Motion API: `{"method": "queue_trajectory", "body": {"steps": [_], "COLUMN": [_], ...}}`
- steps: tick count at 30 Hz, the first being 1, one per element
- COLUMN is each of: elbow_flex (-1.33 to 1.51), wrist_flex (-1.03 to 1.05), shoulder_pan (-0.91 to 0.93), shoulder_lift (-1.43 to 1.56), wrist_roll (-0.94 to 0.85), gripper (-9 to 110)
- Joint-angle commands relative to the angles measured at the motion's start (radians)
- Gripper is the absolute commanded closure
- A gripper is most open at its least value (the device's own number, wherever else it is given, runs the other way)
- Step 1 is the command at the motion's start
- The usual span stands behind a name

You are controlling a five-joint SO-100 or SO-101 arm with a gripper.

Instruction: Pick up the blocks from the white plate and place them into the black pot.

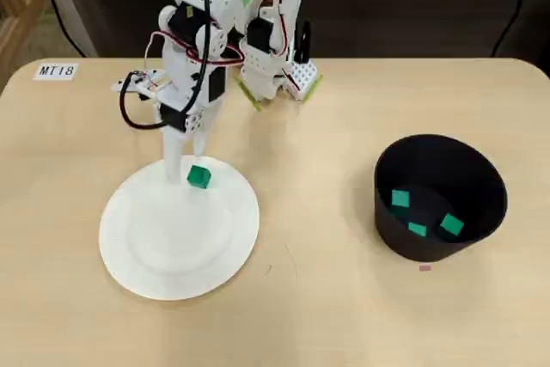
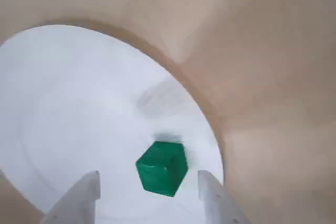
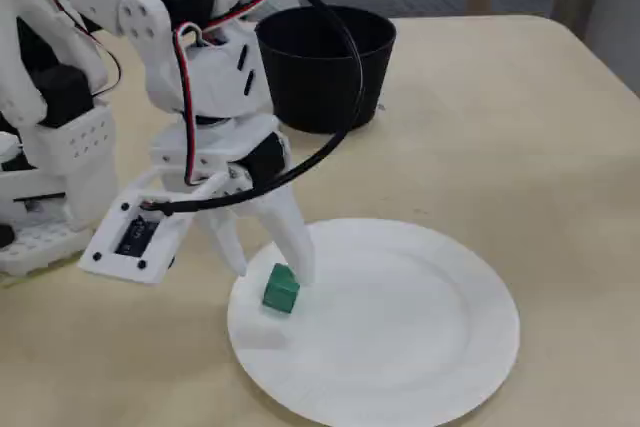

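I have the gripper (image 2: pixel 148 195) spread wide and empty, one finger on each side of the last green block (image 2: pixel 162 168), not touching it, so closing should catch it squarely. This block sits near the rim of the white plate (image 1: pixel 155 255). Well apart from the plate, the black pot (image 1: pixel 481 186) holds three blocks (image 1: pixel 424 213).

One green block (image 1: pixel 198 177) on the white plate (image 1: pixel 155 255) — three more (image 1: pixel 400 199) inside the black pot (image 1: pixel 481 178)

One green block (image 1: pixel 198 177) lies on the white plate (image 1: pixel 155 255); three (image 1: pixel 417 229) inside the black pot (image 1: pixel 468 178).
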Motion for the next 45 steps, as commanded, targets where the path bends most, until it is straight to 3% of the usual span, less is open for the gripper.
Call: {"method": "queue_trajectory", "body": {"steps": [1, 28, 33, 39, 45], "elbow_flex": [-0.049, -0.239, -0.244, -0.256, -0.321], "wrist_flex": [0.029, -0.011, -0.011, -0.014, -0.014], "shoulder_pan": [-0.018, -0.091, -0.094, -0.098, -0.127], "shoulder_lift": [-0.011, -0.298, -0.331, -0.353, -0.345], "wrist_roll": [-0.006, 0.005, 0.008, 0.040, 0.044], "gripper": [73, 74, 82, 103, 104]}}
